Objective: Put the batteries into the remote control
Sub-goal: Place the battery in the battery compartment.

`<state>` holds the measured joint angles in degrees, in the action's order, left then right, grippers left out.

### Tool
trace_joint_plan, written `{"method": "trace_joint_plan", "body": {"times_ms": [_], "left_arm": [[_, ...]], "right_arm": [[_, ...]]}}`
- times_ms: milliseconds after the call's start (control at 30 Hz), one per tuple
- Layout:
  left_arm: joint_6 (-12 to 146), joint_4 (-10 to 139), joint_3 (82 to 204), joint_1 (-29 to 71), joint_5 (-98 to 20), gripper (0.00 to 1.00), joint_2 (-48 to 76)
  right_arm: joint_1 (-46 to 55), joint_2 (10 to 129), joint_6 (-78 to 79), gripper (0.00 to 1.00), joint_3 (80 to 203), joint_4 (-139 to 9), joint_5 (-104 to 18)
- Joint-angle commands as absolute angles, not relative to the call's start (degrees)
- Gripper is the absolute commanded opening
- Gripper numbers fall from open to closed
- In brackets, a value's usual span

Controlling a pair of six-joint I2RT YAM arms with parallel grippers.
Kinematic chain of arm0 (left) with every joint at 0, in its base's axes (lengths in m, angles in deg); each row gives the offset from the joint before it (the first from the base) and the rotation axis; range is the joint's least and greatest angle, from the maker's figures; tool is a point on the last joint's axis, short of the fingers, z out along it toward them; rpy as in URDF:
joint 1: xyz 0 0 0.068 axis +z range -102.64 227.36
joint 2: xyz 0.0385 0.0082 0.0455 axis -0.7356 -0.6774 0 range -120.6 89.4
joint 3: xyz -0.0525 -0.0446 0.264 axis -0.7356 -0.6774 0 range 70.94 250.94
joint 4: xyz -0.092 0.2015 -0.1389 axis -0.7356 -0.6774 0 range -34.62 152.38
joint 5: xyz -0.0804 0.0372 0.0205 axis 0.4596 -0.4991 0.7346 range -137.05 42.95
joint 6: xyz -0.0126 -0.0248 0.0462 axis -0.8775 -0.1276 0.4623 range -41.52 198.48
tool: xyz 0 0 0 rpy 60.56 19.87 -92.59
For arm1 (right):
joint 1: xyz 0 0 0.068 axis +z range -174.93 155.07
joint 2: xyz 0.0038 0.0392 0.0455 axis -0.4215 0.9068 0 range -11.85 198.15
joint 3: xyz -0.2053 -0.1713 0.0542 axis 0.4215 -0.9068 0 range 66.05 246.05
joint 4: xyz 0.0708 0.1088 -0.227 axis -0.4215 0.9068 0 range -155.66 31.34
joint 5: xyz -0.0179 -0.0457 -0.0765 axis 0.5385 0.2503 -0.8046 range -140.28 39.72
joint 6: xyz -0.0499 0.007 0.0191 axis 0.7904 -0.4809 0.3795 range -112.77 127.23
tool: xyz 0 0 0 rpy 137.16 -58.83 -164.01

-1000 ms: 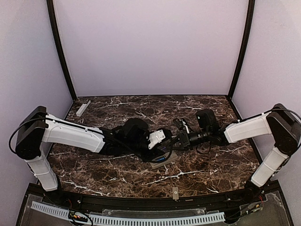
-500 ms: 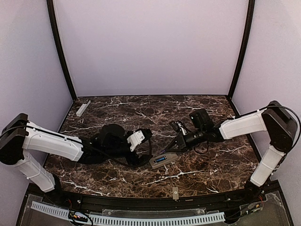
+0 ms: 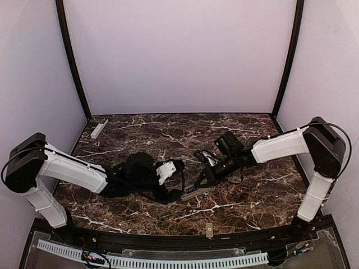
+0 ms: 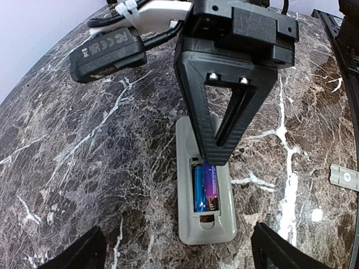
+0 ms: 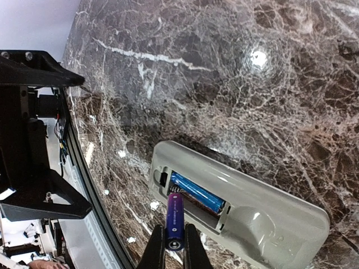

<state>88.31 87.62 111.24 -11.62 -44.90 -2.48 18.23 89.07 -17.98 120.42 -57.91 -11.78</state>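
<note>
Here the remote control [image 4: 192, 137] lies back-up on the marble tabletop [image 4: 84, 145] with its compartment [image 4: 208, 216] open and one of the batteries [image 4: 199, 190] seated inside. The right end effector [image 5: 174, 246] is clamped on a second battery [image 5: 174, 216], whose far end sits at the slot alongside. The left end effector [image 4: 180, 253] stands wide apart near the remote's end.

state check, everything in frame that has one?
remote control: back up, battery bay open
first battery: seated in bay
second battery: gripped by right pincer, end at bay, not seated
right pincer: shut on second battery
left pincer: open, empty
grey bar: lying flat, far-left corner
</note>
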Motion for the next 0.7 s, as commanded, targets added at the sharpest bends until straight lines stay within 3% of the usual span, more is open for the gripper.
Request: {"method": "trace_joint_plan", "body": {"times_ms": [0, 233, 533, 667], "left_arm": [[88.1, 88.2, 111.0, -11.5, -45.4, 0.9, -3.8], [88.6, 88.0, 111.2, -11.5, -45.8, 0.9, -4.2], [89.0, 88.7, 110.7, -11.5, -46.3, 0.9, -5.2], [89.5, 89.2, 110.5, -11.5, -46.3, 0.9, -5.5]], "right_arm": [[19.5, 90.7, -15.8, 0.0, 121.9, -54.5, -13.5], [20.6, 92.4, -14.5, 0.0, 123.6, -52.7, -15.5], [21.7, 91.4, -13.0, 0.27, 125.8, -49.2, -19.2], [21.7, 90.1, -12.7, 0.35, 127.0, -47.8, -21.3]]}}
